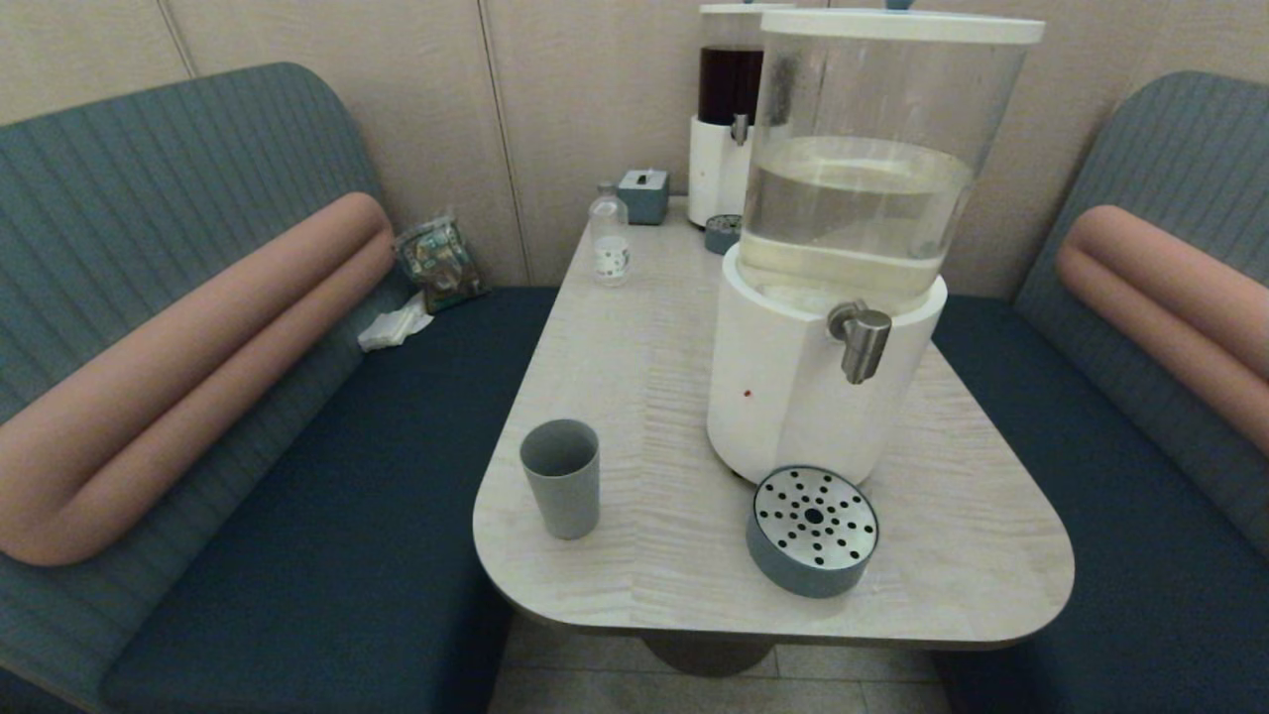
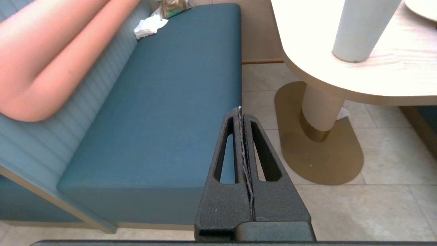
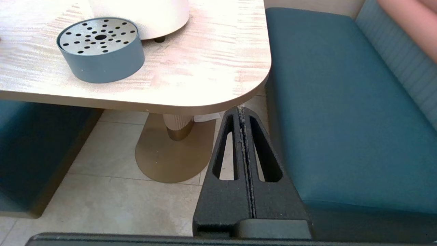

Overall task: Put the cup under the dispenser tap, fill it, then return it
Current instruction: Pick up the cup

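The grey-blue cup (image 1: 561, 477) stands upright and empty near the table's front left corner; its lower body (image 2: 362, 29) shows in the left wrist view. The steel dispenser tap (image 1: 861, 339) juts from the big white-based dispenser (image 1: 813, 397) with the clear tank of pale liquid. A round perforated drip tray (image 1: 813, 530) lies on the table below and in front of the tap, also seen as the drip tray (image 3: 101, 48) in the right wrist view. My left gripper (image 2: 240, 111) hangs shut and empty below table height, left of the table. My right gripper (image 3: 241, 110) is shut and empty below the table's front right corner.
A small clear bottle (image 1: 609, 236), a grey-blue box (image 1: 643, 194) and a dark-liquid dispenser (image 1: 727, 119) stand at the table's far end. Blue benches (image 1: 327, 496) flank the table (image 1: 991, 516). A packet (image 1: 437, 262) and a tissue (image 1: 395, 326) lie on the left bench.
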`<state>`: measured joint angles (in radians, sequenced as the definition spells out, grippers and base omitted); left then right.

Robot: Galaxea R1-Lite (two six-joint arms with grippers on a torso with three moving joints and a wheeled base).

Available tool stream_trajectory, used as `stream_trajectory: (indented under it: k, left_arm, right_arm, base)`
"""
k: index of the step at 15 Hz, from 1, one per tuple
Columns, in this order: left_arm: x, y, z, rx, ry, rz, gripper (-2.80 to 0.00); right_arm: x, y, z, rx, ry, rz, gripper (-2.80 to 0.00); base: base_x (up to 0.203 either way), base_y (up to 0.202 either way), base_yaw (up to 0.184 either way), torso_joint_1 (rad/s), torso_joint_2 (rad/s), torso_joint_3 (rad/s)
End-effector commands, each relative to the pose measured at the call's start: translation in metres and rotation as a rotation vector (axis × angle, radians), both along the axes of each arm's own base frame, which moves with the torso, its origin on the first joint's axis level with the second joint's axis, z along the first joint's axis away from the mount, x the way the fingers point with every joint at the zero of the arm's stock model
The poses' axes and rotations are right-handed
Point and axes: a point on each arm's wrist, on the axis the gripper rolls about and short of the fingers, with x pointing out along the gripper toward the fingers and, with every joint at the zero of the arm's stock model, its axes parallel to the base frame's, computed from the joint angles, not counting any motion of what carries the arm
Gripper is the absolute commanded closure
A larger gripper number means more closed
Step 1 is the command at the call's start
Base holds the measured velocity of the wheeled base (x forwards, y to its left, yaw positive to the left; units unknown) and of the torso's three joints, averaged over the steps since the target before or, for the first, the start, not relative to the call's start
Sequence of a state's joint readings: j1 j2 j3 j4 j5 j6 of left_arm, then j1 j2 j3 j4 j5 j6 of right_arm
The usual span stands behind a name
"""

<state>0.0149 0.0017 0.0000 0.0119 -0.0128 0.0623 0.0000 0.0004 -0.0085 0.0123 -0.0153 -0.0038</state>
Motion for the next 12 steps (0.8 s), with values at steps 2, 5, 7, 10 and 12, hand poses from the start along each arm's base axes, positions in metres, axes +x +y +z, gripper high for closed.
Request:
stream_trajectory:
  k: [2, 5, 7, 10, 12]
  left_arm:
    - [0.000, 0.000, 0.000, 0.007, 0.000, -0.001, 0.00]
    - [-0.005, -0.001, 0.018, -0.003, -0.076, -0.021, 0.00]
    - [-0.015, -0.002, 0.046, -0.008, -0.121, -0.083, 0.00]
    - [-0.003, -0.004, 0.098, -0.044, -0.044, -0.197, 0.00]
    - [0.034, -0.006, 0.130, -0.064, 0.036, -0.294, 0.00]
  right_arm:
    - [0.000, 0.000, 0.000, 0.005, -0.006, 0.000, 0.00]
    - [0.000, 0.000, 0.000, 0.005, -0.006, 0.000, 0.00]
    - [0.000, 0.000, 0.000, 0.005, -0.006, 0.000, 0.00]
    - [0.000, 0.000, 0.000, 0.005, -0.006, 0.000, 0.00]
    - [0.000, 0.000, 0.000, 0.005, -0.006, 0.000, 0.00]
  base:
    - [0.000, 0.000, 0.000, 0.000, 0.00, 0.000]
    - [0.000, 0.000, 0.000, 0.000, 0.00, 0.000]
    - [0.000, 0.000, 0.000, 0.000, 0.00, 0.000]
    - [0.000, 0.000, 0.000, 0.000, 0.00, 0.000]
    - [0.000, 0.000, 0.000, 0.000, 0.00, 0.000]
